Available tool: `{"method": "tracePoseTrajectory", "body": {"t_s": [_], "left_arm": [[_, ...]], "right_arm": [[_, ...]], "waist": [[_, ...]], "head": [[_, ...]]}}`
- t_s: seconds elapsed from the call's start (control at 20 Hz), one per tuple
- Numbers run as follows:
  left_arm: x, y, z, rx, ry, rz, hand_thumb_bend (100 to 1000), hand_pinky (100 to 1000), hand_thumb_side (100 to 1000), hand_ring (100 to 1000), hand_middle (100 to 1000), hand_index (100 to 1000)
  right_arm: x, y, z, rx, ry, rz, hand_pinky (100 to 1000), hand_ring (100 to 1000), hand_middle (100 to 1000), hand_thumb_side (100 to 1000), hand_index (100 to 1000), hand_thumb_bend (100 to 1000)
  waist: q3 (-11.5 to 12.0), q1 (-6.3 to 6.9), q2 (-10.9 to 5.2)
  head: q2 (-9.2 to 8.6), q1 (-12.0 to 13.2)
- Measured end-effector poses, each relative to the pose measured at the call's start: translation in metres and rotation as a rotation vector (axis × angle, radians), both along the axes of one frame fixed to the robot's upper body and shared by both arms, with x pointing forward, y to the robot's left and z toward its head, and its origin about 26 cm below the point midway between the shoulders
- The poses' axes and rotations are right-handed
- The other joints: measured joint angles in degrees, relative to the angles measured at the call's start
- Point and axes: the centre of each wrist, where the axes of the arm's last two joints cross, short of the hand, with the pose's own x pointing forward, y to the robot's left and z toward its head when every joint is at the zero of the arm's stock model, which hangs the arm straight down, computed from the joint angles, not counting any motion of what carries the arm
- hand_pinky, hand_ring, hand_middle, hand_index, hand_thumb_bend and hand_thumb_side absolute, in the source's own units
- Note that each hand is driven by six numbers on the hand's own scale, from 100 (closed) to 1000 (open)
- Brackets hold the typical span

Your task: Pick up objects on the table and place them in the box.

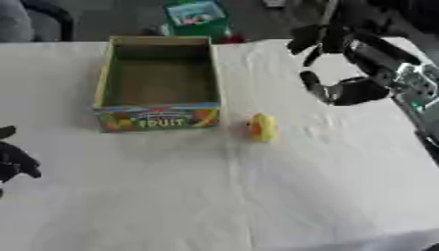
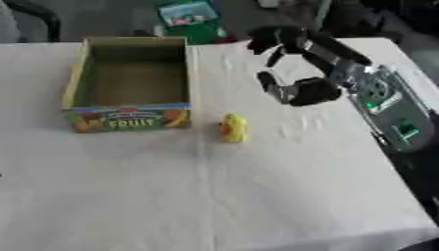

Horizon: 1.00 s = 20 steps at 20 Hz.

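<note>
1. Right hand [image 2: 300, 73] hangs above the table [image 2: 257, 196], fingers spread and curved, holding nothing.
2. Toy [image 2: 232, 127], yellow with orange, lies on the cloth below and to the hand's left, apart from it.
3. Box [image 2: 129, 117] stands further left, just beside the toy.
4. Left hand [image 1: 13, 159] shows at the lower left edge, fingers loosely apart.

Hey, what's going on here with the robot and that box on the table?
A humanoid robot is clearing a white table into a cardboard fruit box. The box looks empty. One small yellow and orange toy lies on the cloth just right of the box, untouched. The right hand hovers above the table beyond the toy, holding nothing, fingers spread. The left hand rests idle at the left edge.
</note>
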Motion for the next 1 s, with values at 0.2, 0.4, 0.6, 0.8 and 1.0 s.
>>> {"method": "tracePoseTrajectory", "body": {"t_s": [0.2, 0.4, 0.6, 0.8, 1.0], "left_arm": [[0.0, 0.0, -0.001, 0.001, 0.004, -0.001, 103, 465, 736, 508, 465, 800], [0.0, 0.0, -0.001, 0.002, 0.003, -0.003, 102, 465, 737, 508, 465, 800], [0.0, -0.001, -0.001, 0.003, 0.005, -0.008, 103, 465, 738, 507, 465, 800], [0.0, -0.001, -0.001, 0.004, 0.006, -0.011, 102, 465, 738, 507, 465, 800], [0.0, -0.001, -0.001, 0.004, 0.006, -0.011, 102, 465, 740, 507, 465, 800]], "right_arm": [[0.007, 0.003, 0.003, -0.133, 0.01, 0.023, 722, 855, 848, 214, 958, 100], [0.016, 0.005, 0.003, -0.223, 0.016, 0.036, 740, 860, 847, 234, 954, 100], [0.026, 0.006, -0.001, -0.302, 0.029, 0.037, 759, 867, 856, 263, 955, 100], [0.036, 0.005, -0.006, -0.377, 0.042, 0.027, 773, 873, 866, 285, 956, 100], [0.048, 0.004, -0.018, -0.424, 0.061, 0.007, 785, 877, 871, 303, 956, 100]], "waist": [[0.05, -0.01, -0.08], [0.37, -0.01, -0.15], [0.45, -0.02, -0.21], [0.68, -0.01, -0.22], [0.72, -0.01, -0.22]], "head": [[0.01, -0.24], [0.04, -0.47], [0.29, -0.54], [0.46, -0.74], [0.47, -0.91]]}}
